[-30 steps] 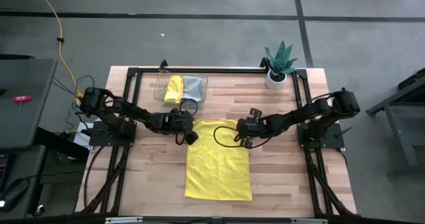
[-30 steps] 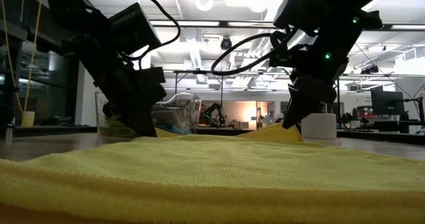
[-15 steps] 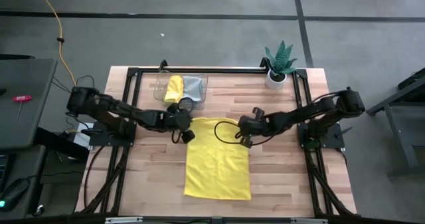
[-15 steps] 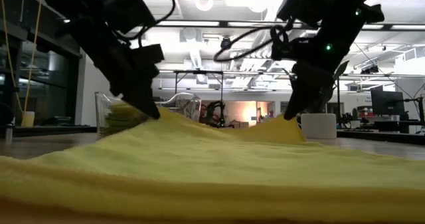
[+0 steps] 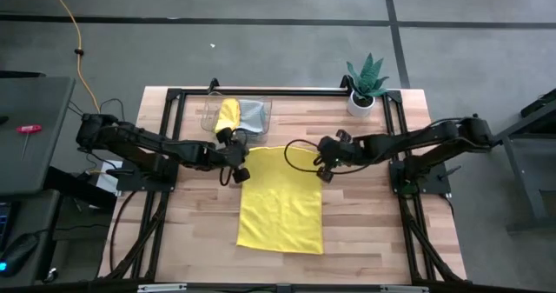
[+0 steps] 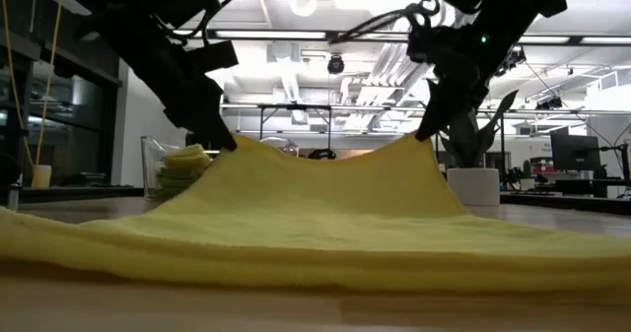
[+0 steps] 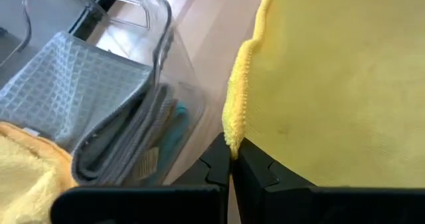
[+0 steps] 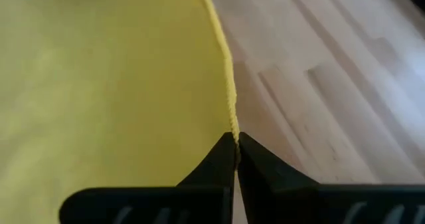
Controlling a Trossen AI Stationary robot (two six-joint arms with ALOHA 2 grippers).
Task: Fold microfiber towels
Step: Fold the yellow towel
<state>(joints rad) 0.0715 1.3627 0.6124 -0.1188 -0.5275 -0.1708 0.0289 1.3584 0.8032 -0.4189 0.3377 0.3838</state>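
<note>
The left gripper (image 5: 239, 164) is pinched tight on the far left corner of the spread yellow towel (image 5: 281, 197), its fingers (image 7: 222, 163) meeting on the hemmed edge. The right gripper (image 5: 322, 163) is likewise clamped on the towel's far right corner, fingers (image 8: 226, 159) closed over the hem. Both corners are raised off the wooden table (image 5: 373, 215), so in the low view the cloth (image 6: 315, 224) rises to two peaks with a shallow sag between them, while its near part lies flat on the table. Just beyond the left gripper, at the far side, a clear plastic tray (image 5: 208, 115) holds a folded yellow towel (image 5: 228, 115) and a folded grey towel (image 5: 253, 114). A potted plant (image 5: 365, 86) stands at the far right corner.
</note>
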